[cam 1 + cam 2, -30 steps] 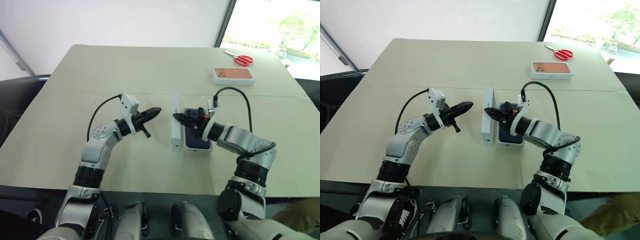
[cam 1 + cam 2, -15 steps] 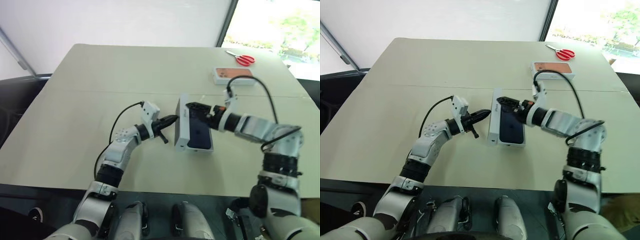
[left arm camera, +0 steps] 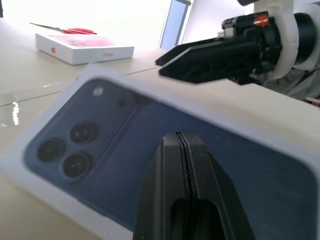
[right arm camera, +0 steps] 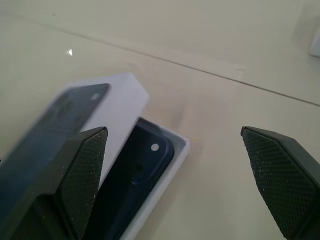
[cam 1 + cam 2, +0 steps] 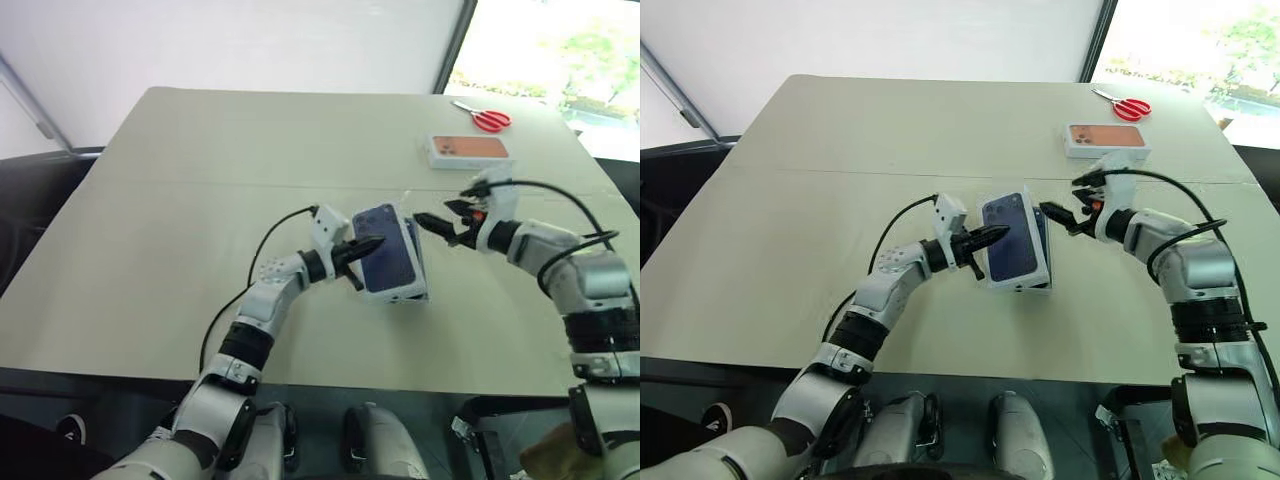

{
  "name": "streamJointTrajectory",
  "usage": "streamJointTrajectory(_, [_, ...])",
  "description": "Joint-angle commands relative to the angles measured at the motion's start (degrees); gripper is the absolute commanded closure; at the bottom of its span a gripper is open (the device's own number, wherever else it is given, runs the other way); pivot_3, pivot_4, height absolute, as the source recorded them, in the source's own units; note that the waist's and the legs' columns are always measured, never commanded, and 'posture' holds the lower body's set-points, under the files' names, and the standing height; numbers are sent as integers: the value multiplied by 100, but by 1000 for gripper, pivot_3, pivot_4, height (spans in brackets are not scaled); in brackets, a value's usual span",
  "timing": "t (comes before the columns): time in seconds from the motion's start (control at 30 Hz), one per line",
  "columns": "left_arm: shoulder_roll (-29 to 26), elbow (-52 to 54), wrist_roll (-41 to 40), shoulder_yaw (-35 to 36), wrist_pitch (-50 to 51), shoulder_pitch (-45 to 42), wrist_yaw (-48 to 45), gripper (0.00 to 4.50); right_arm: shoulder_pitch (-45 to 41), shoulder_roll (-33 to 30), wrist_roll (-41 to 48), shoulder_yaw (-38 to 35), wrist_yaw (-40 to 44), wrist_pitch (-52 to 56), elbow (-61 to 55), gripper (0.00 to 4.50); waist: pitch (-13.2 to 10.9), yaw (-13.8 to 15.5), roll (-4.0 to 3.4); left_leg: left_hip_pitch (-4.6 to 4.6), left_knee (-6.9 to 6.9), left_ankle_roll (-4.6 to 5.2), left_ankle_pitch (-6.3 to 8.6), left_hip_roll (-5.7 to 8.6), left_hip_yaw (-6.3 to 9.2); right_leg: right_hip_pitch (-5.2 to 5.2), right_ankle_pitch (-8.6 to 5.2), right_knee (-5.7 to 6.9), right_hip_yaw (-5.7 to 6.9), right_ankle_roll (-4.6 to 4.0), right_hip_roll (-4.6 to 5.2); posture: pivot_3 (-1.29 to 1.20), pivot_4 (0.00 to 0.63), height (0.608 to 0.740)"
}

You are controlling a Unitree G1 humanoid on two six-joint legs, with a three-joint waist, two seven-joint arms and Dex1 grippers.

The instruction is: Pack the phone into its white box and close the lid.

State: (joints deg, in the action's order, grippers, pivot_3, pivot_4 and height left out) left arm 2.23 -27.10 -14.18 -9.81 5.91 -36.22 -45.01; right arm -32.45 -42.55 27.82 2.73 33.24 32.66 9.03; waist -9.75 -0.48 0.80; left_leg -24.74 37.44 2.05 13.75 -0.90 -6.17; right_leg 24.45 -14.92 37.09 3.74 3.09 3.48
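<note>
So the left gripper (image 5: pixel 997 233) is pinched tight, its tip pressing on the lid (image 5: pixel 1014 238). The right gripper (image 5: pixel 432 222) has its fingers spread wide, holding nothing, just beside the lid's far edge. That lid is white with a dark navy phone picture on top, three camera lenses at one corner, and it sits tilted over the box (image 4: pixel 159 199), half covering it. The phone (image 4: pixel 131 186) lies inside, dark blue, a small lens showing. All this is mid-table (image 5: pixel 200 160). Well apart at the far side: an orange-picture box (image 5: pixel 467 150) and red scissors (image 5: pixel 483 117).
</note>
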Motion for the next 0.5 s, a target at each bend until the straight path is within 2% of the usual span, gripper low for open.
streamJointTrajectory(0.03, [45, 64, 51, -14, -153, -119, -33, 4500, -82, -106, -833, 113, 74, -830, -81, 39, 0, -10, 0, 0, 0, 0, 0, 0, 0, 0, 0, 0, 0, 0, 0, 0, 150, 740])
streamJointTrajectory(0.1, [-23, 107, 46, 43, -138, -126, -14, 4500, -164, -59, -1177, 96, -2, -1138, 207, 39, 0, -7, 0, 0, 0, 0, 0, 0, 0, 0, 0, 0, 0, 0, 0, 0, 150, 740])
streamJointTrajectory(0.17, [-179, 247, 42, 98, -123, -107, -27, 4500, -216, 56, -1138, -22, 144, -1119, 314, 552, 0, -10, 0, 0, 0, -1, -1, -1, 0, 0, 0, 0, 0, 0, 0, 0, 150, 740])
streamJointTrajectory(0.27, [-481, 453, -87, 330, 32, -123, 57, 4500, -250, 159, -1311, -81, 169, -1308, 474, 1792, 0, -14, 0, 1, 0, -3, -1, -2, 0, 0, 1, 2, 0, -2, 0, 0, 150, 740])
streamJointTrajectory(0.43, [-921, 898, -128, 428, 503, 53, 28, 4500, -207, 233, -1657, -23, 232, -1609, 514, 4375, 0, -9, 0, 2, 2, -4, -2, -3, 0, 0, 1, 5, 0, -2, 3, 0, 150, 740])
streamJointTrajectory(0.5, [-1094, 1031, -58, 364, 678, 173, -4, 4500, -149, 227, -1760, 12, 332, -1687, 517, 4445, 0, 3, -1, 2, 4, -4, -2, -2, 1, -2, 1, 5, 0, -2, 4, 0, 150, 740])
